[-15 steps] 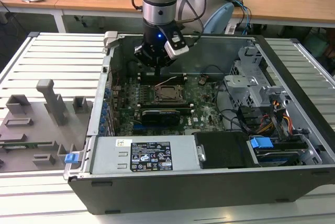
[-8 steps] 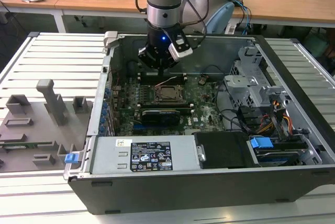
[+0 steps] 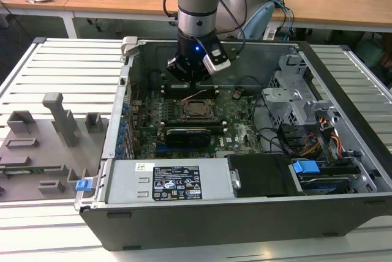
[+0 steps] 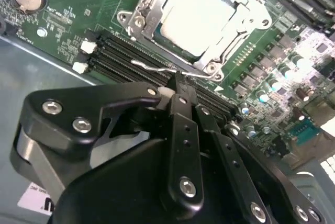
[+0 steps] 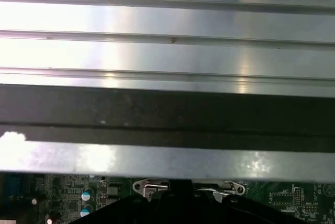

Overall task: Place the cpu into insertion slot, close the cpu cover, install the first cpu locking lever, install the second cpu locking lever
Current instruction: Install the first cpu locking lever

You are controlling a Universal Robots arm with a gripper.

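Start at the exterior view's left and you've got the grey fixture tray (image 3: 43,145) lying on the slatted desk (image 3: 67,66), well apart from the work. Move right into the open computer case (image 3: 343,207) and there's your arm, hanging over the green motherboard (image 3: 236,130) with the claw (image 3: 191,82) just beyond the socket's far edge.

In the second wrist view the claw (image 4: 182,84) looks pressed together, its tip right at a thin wire locking lever (image 4: 152,67) that stands raised from the socket's corner, slanting out over the memory slots. I can't tell whether it's pinching the wire or only touching it.

The cpu (image 4: 194,19) already sits in the insertion slot (image 4: 149,28), pale face up and lying flat. It's square, so no long axis to speak of; its edges run parallel to the memory slots (image 4: 125,59). The cpu cover (image 4: 246,30) appears to be down around it, framing the chip.

Here's your risk, as I judge it: that wire is springy, and with the tip so close to its bend it could slip off and snap back. A skewed push could also scrape the memory slots just beside it.
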